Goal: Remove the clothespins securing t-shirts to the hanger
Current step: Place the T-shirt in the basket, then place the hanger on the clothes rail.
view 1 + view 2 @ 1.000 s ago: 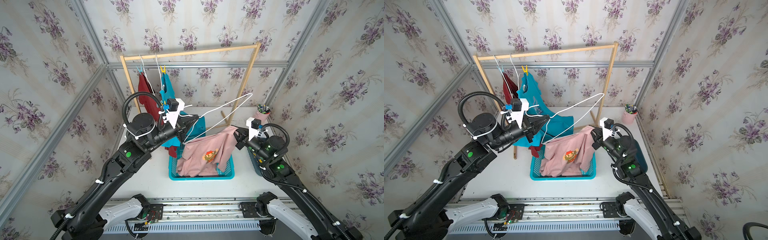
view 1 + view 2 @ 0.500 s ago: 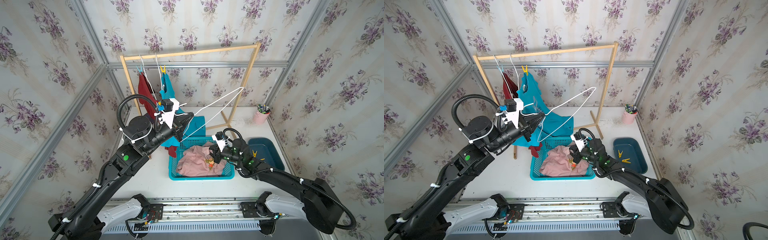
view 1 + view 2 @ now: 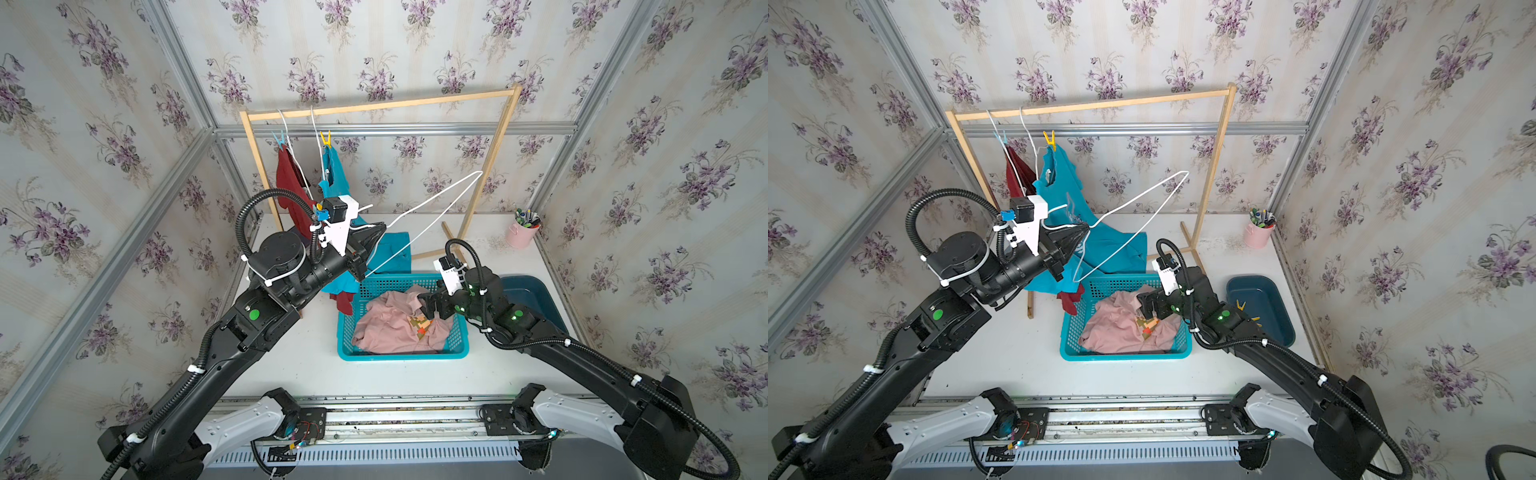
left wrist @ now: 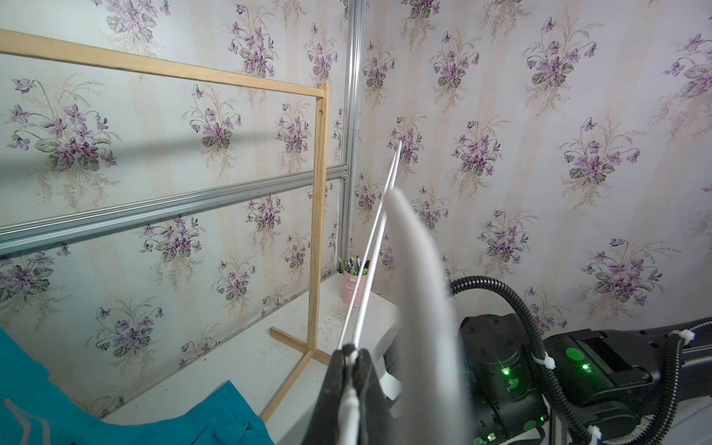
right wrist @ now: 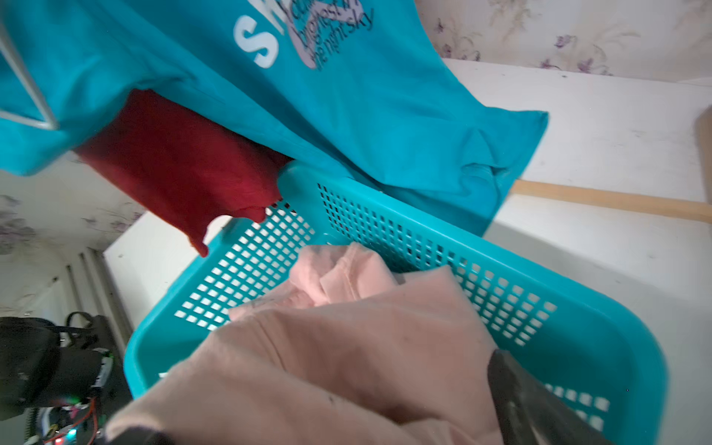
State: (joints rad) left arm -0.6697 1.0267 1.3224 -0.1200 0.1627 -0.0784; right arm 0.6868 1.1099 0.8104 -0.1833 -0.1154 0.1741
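Note:
My left gripper (image 3: 380, 232) is shut on the bare white wire hanger (image 3: 436, 199), held up in the air; the wrist view shows the wire pinched between its fingers (image 4: 339, 370). The pale pink t-shirt (image 3: 390, 328) lies crumpled in the teal basket (image 3: 403, 355). Just over it my right gripper (image 3: 428, 307) stands open, holding nothing; one finger (image 5: 516, 397) shows beside the cloth. The dark red t-shirt (image 3: 289, 183) and turquoise t-shirt (image 3: 332, 174) hang on the wooden rack (image 3: 374, 108), pinned by a light blue clothespin (image 3: 279, 139) and a yellow clothespin (image 3: 325, 138).
A dark blue tray (image 3: 1275, 316) to the right of the basket holds loose yellow clothespins (image 3: 1241, 305). A pink cup of pens (image 3: 521, 232) stands at the back right corner. The rack's right post and foot (image 3: 469, 232) stand behind the basket.
My right gripper carried the pink t-shirt down from the hanger into the basket and opened, letting it go. My left gripper kept holding the bare hanger.

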